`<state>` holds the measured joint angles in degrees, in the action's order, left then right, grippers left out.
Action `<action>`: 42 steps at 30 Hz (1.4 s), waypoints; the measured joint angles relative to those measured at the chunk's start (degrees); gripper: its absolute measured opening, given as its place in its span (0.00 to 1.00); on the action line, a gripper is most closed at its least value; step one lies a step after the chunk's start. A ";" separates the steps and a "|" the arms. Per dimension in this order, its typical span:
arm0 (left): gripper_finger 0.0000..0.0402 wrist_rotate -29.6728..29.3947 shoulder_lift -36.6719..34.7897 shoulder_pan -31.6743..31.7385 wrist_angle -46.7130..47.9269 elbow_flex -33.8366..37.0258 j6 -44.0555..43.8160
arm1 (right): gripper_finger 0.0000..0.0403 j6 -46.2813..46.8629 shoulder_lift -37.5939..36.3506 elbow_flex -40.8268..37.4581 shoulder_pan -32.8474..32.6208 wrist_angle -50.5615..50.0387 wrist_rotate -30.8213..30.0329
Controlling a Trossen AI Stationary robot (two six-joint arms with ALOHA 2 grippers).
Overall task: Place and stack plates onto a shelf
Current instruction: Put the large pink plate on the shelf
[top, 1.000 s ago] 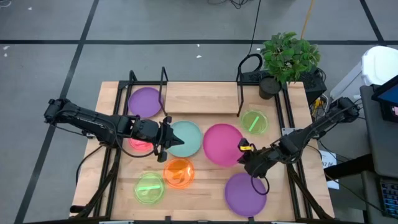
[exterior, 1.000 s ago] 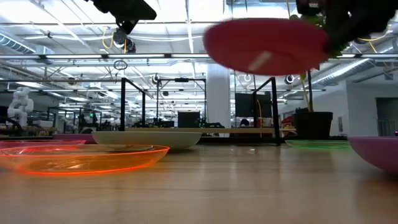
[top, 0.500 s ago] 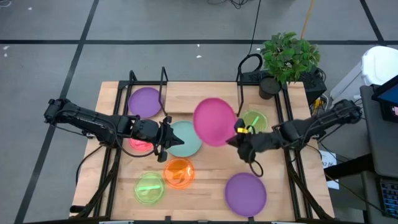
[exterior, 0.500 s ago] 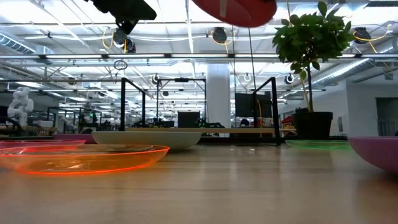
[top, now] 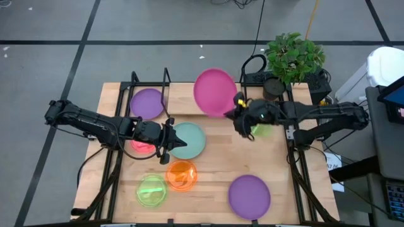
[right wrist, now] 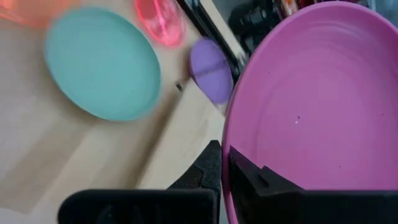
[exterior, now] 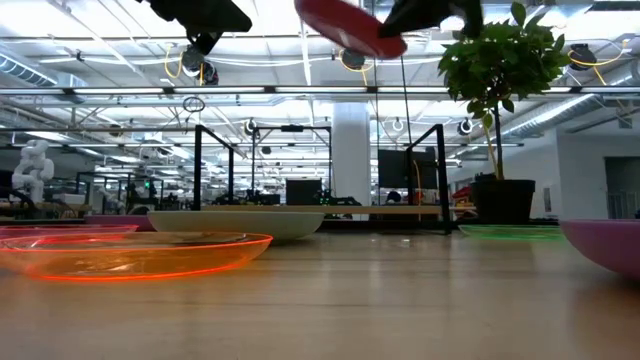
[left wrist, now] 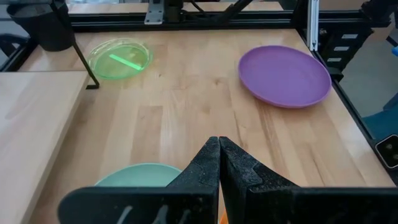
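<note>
— Magenta plate [top: 214, 93] status? Where is it?
— Upper centre of the high view — lifted off the table, carried from lower right, now above the shelf [top: 196, 98].
— Right gripper [top: 238, 115]?
— Clamped on its rim. Placement is imminent.
— Left gripper [top: 169, 143]?
— Fully closed, empty — over the teal plate [top: 189, 140].

Bare wood at lower centre of the table [top: 211, 189], between orange plate [top: 182, 175] and purple plate [top: 249, 195]. Shelf [top: 196, 101] upper centre overhung by lifted magenta plate [top: 214, 93]; black frames [top: 243, 91] flanking.
</note>
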<state>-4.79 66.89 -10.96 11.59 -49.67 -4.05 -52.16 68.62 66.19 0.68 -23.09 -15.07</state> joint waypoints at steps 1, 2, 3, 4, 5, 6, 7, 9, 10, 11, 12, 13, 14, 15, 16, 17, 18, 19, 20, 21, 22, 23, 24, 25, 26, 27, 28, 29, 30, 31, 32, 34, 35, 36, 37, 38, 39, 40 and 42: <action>0.01 -0.28 0.00 0.00 -0.22 0.00 0.41 | 0.00 0.02 0.41 0.00 1.33 -0.02 0.40; 0.01 -0.60 0.00 -0.02 -0.69 0.02 0.67 | 0.00 0.24 0.95 0.00 2.70 0.15 1.53; 0.01 -0.99 0.00 -0.02 -1.30 0.02 0.92 | 0.00 0.35 1.61 0.00 3.91 0.57 2.53; 0.01 -1.33 0.00 -0.02 -1.76 0.02 1.11 | 0.00 0.49 2.37 0.00 5.10 0.77 3.43; 0.01 -1.41 0.00 0.00 -2.26 0.02 1.42 | 0.00 0.77 3.18 0.00 6.21 0.67 4.34; 0.01 -1.45 0.00 0.02 -2.86 0.02 1.72 | 0.00 1.07 4.14 0.00 7.18 0.56 4.94; 0.01 -1.48 -0.01 0.00 -3.12 0.02 2.08 | 0.00 1.49 5.21 0.00 8.07 0.60 4.97; 0.01 -1.48 -0.02 0.00 -3.08 0.02 2.29 | 0.00 1.92 7.35 0.00 9.61 0.53 4.87; 0.01 -1.48 -0.02 0.00 -3.00 0.02 2.29 | 0.00 1.99 8.38 0.00 10.31 0.51 4.87; 0.01 -1.48 -0.02 0.00 -2.90 0.02 2.29 | 0.00 1.99 9.46 0.00 10.88 0.56 4.87; 0.01 -1.48 -0.02 0.00 -2.90 0.02 2.29 | 0.00 2.00 10.39 0.00 11.53 0.57 4.89; 0.01 -1.48 -0.02 0.00 -2.90 0.02 2.29 | 0.00 2.26 11.31 0.00 12.13 0.54 4.92; 0.01 -1.48 -0.02 0.00 -2.90 0.02 2.29 | 0.00 2.74 12.20 0.00 12.73 0.54 5.02; 0.01 -1.48 -0.02 0.00 -2.90 0.02 2.32 | 0.00 3.19 13.03 0.00 13.34 0.57 5.04; 0.01 -1.48 -0.02 0.00 -2.88 0.02 2.29 | 0.00 3.57 13.77 0.00 14.00 0.51 5.02; 0.01 -1.48 -0.02 0.00 -2.88 0.02 2.26 | 0.00 4.01 14.41 0.00 14.50 0.38 4.96; 0.01 -1.48 -0.02 0.00 -2.88 0.02 2.25 | 0.00 4.42 15.07 0.00 15.03 0.40 4.90; 0.01 -1.48 -0.02 0.00 -2.88 0.02 2.25 | 0.00 4.73 15.58 0.00 15.51 0.41 4.87; 0.01 -1.48 -0.02 0.00 -2.85 0.02 2.25 | 0.00 4.92 16.13 0.00 15.89 0.36 4.88; 0.01 -1.48 -0.02 0.00 -2.85 0.02 2.23 | 0.00 4.96 16.66 0.00 16.26 0.39 4.93; 0.01 -1.48 -0.02 0.00 -2.85 0.02 2.21 | 0.00 4.96 17.07 0.00 16.68 0.35 5.18; 0.01 -1.48 -0.02 0.00 -2.83 0.02 2.20 | 0.00 5.24 17.48 -0.02 17.06 0.24 6.05; 0.01 -1.48 -0.02 0.00 -2.83 0.02 2.06 | 0.00 5.72 17.75 -0.02 17.53 0.20 7.01; 0.01 -1.48 -0.02 0.00 -2.85 0.02 2.02 | 0.00 6.35 18.00 -0.02 18.05 0.16 8.05; 0.01 -1.48 -0.02 0.00 -2.83 0.02 1.83 | 0.00 6.90 18.31 -0.02 18.44 0.16 9.05; 0.01 -1.48 -0.02 0.00 -2.83 0.02 1.58 | 0.00 7.43 18.46 -0.02 18.78 0.18 9.61; 0.01 -1.47 -0.02 0.00 -2.81 0.02 1.32 | 0.00 8.02 18.51 -0.04 19.09 -0.02 10.04; 0.01 -1.47 -0.02 -0.03 -2.77 0.02 1.13 | 0.00 8.47 18.51 -0.07 19.33 -0.22 10.64; 0.01 -1.45 -0.02 -0.04 -2.77 0.02 1.07 | 0.00 9.00 18.49 -0.07 19.52 -0.11 11.03; 0.01 -1.45 -0.02 -0.04 -2.77 0.02 0.99 | 0.00 9.54 18.44 -0.07 19.71 0.12 11.84; 0.01 -1.45 -0.02 -0.04 -2.77 0.02 0.97 | 0.00 9.94 18.42 -0.07 19.94 0.16 12.56; 0.01 -1.45 -0.02 -0.04 -2.77 0.02 0.76 | 0.00 11.00 18.44 -0.07 20.37 -0.07 14.00; 0.01 -1.45 -0.02 -0.04 -2.79 0.02 0.57 | 0.00 11.37 18.44 -0.07 20.57 -0.11 14.00; 0.01 -1.45 -0.02 -0.04 -2.79 0.02 0.53 | 0.00 11.79 18.44 -0.09 20.73 -0.06 13.94; 0.01 -1.45 -0.02 -0.04 -2.79 0.02 0.49 | 0.00 12.15 18.42 -0.35 20.82 0.26 13.92; 0.01 -1.45 -0.02 -0.04 -2.79 0.02 0.37 | 0.00 12.28 18.42 -0.81 20.96 0.81 13.90; 0.01 -1.45 -0.02 -0.04 -2.79 0.02 0.27 | 0.00 12.33 18.42 -1.42 21.03 1.37 13.84; 0.01 -1.45 -0.02 -0.03 -2.80 0.02 0.26 | 0.00 12.50 18.42 -2.05 21.07 1.77 13.84; 0.01 -1.45 -0.02 -0.02 -2.81 0.02 0.24 | 0.00 12.87 18.42 -3.27 21.07 2.05 13.76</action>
<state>-6.24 66.87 -10.98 8.78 -49.65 -3.82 -39.29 87.05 62.92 21.76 -21.04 -1.30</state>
